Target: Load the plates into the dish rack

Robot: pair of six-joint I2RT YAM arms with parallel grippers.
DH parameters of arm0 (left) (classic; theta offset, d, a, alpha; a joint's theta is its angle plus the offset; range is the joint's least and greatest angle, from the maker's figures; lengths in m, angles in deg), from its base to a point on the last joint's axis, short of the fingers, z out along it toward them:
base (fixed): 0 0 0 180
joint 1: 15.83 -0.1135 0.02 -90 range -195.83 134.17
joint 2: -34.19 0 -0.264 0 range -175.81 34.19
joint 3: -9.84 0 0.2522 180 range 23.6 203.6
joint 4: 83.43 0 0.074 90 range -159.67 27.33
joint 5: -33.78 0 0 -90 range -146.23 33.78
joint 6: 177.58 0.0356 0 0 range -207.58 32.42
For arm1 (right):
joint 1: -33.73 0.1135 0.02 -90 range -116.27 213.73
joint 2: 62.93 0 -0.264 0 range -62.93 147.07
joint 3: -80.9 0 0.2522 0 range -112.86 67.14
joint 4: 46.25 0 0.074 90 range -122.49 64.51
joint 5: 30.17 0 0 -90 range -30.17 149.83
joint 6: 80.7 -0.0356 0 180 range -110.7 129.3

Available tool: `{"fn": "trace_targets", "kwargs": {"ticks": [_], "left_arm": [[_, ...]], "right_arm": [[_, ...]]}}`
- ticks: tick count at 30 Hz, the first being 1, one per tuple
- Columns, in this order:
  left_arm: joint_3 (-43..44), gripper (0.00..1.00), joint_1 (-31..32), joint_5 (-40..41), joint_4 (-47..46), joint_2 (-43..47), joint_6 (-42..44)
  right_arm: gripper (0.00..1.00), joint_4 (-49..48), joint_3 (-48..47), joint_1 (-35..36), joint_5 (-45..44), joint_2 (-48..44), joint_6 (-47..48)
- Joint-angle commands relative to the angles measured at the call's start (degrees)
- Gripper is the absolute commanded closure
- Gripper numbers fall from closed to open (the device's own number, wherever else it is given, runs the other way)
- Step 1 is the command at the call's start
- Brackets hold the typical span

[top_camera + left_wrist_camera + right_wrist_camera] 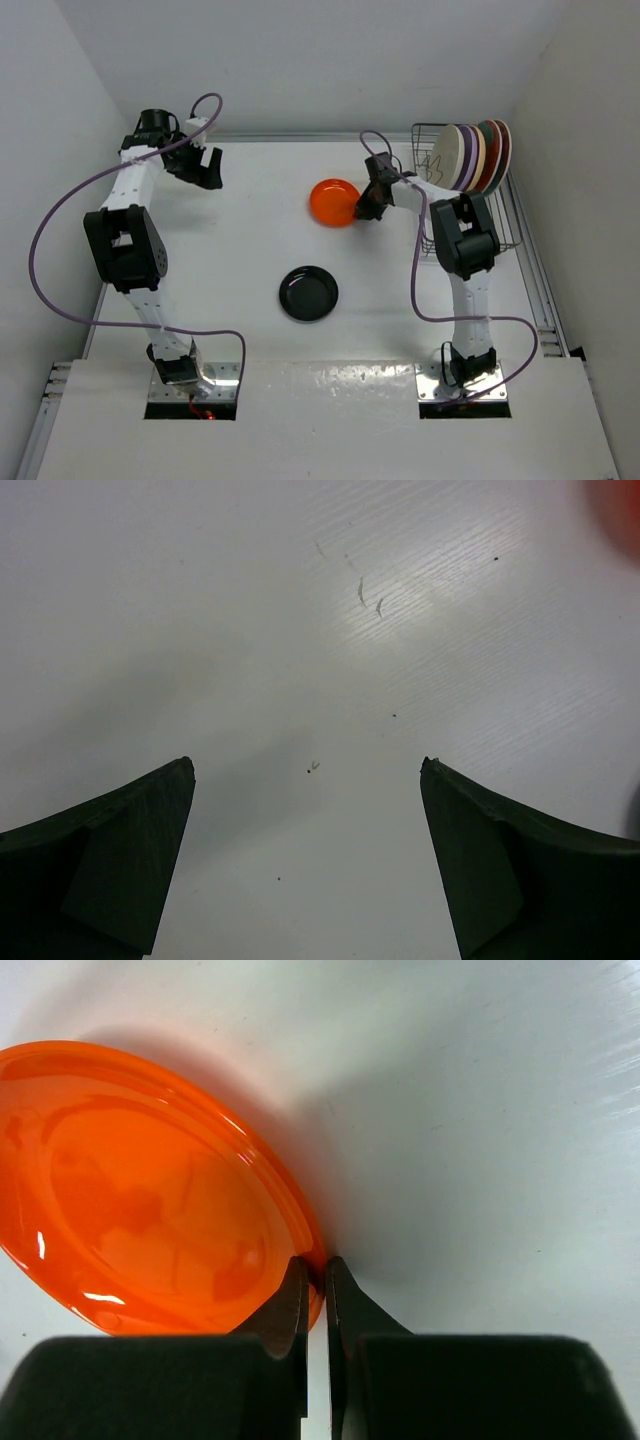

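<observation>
The small bright orange plate (334,202) sits at the table's middle back, and my right gripper (366,207) is shut on its right rim. In the right wrist view the plate (150,1190) fills the left and the jaws (316,1272) pinch its edge. The small glossy black plate (308,293) lies flat at the centre. The dish rack (505,215) at the back right holds several plates (478,155) on edge: cream, lavender, pale orange and red with teal. My left gripper (208,172) is open and empty at the back left, over bare table (306,770).
White walls close in the table on the left, back and right. The rack stands against the right wall behind my right arm (462,240). Purple cables loop from both arms.
</observation>
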Motion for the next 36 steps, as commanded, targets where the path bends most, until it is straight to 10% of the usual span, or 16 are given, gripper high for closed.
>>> {"fn": "trace_targets", "kwargs": {"ticks": [1, 14, 36], "left_arm": [[0.46, 0.00, -0.37, -0.57, 0.16, 3.33, 0.90], [0.46, 0.00, -0.37, -0.57, 0.16, 3.33, 0.90], [0.46, 0.00, -0.37, -1.09, 0.16, 3.33, 1.43]], "right_arm": [[1.00, 5.91, 4.03, 0.64, -2.85, 3.36, 3.18], [1.00, -12.02, 15.62, 0.12, -2.60, -15.01, 17.51], [1.00, -12.65, 8.54, -1.38, -12.34, -31.88, 32.09]]}}
